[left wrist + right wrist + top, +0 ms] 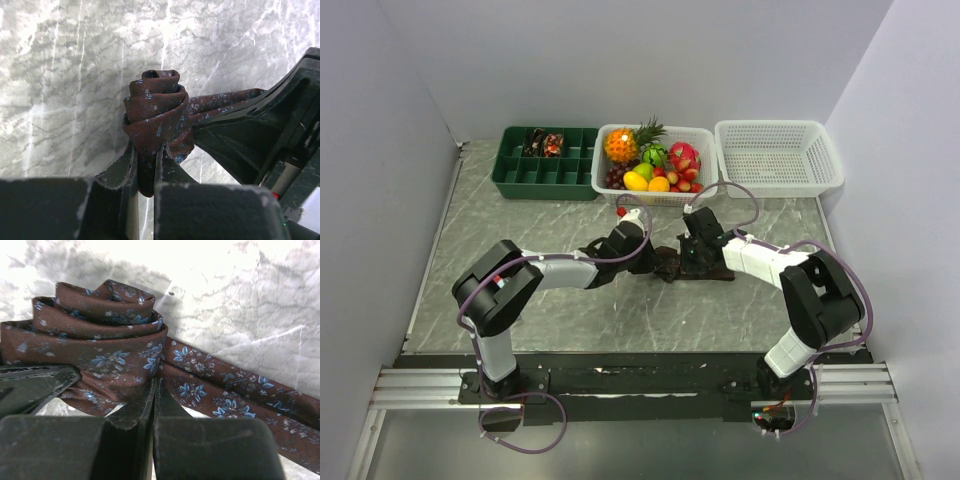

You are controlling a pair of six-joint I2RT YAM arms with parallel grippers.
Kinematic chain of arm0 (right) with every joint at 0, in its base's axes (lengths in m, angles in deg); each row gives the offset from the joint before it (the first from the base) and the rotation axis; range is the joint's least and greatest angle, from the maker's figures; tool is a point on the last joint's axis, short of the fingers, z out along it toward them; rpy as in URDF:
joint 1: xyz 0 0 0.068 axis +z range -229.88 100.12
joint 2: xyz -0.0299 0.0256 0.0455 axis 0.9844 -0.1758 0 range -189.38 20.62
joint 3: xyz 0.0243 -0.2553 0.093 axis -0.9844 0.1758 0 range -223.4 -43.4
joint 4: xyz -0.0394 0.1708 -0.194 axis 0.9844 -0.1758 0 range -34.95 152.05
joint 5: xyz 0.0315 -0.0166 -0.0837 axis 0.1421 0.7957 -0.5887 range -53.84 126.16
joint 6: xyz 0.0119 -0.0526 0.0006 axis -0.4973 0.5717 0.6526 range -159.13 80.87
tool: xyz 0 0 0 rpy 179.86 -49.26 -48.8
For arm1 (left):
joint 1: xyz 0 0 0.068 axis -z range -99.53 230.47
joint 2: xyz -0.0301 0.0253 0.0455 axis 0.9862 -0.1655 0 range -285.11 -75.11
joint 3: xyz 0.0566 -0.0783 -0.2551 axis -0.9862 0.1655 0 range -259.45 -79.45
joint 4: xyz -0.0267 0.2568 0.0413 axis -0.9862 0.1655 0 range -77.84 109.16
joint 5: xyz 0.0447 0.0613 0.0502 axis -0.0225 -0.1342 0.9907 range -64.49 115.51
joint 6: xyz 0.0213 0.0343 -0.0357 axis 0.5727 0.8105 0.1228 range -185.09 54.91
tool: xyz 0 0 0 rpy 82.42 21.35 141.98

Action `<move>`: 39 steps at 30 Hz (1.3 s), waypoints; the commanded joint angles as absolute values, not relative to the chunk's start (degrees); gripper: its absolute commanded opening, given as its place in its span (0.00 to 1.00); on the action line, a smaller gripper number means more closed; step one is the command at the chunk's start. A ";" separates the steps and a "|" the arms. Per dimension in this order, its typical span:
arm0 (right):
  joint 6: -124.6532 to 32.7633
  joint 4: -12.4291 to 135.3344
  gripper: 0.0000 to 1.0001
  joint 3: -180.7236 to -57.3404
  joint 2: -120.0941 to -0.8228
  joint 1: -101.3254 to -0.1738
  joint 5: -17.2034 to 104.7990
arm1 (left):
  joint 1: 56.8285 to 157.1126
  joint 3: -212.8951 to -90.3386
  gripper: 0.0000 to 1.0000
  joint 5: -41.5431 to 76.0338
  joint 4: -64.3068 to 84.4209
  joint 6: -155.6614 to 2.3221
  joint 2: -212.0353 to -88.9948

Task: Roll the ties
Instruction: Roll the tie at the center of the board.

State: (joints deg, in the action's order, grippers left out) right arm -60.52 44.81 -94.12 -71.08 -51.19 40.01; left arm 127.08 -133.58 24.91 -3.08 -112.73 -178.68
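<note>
Upper left, a green compartment tray [545, 190] holds two dark bundles [542, 145], apparently finished ties. At centre, on the counter [570, 310], the left tool [148, 160] clamps narrowly on the partly coiled brown floral tie [157, 110]. The right tool [154, 390], closed, rests its tips against the unrolled tail [235, 395]. Judged mid-roll: tail left to wind, then stowing.

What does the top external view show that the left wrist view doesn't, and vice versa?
Only top external: green plastic compartment tray, white basket of fruit, empty white basket, both whole arms.
Only left wrist: the wound layers and blue flecks of the dark brown patterned fabric tie, and the left gripper pinching the coil's lower edge.
Both: the tie partly rolled on the grey marble table, with the right gripper beside the coil.
</note>
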 commanded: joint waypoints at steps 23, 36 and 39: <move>-62.24 49.92 0.00 -97.89 -74.65 -48.85 38.88 | 130.57 -140.27 0.04 28.33 3.47 -106.84 -176.01; -63.56 56.50 0.00 -96.57 -76.85 -48.68 42.74 | 131.10 -136.49 0.53 23.13 -4.79 -108.77 -172.85; -63.83 58.79 0.00 -95.69 -76.94 -48.76 44.68 | 131.01 -133.33 0.54 24.44 -8.22 -110.35 -170.74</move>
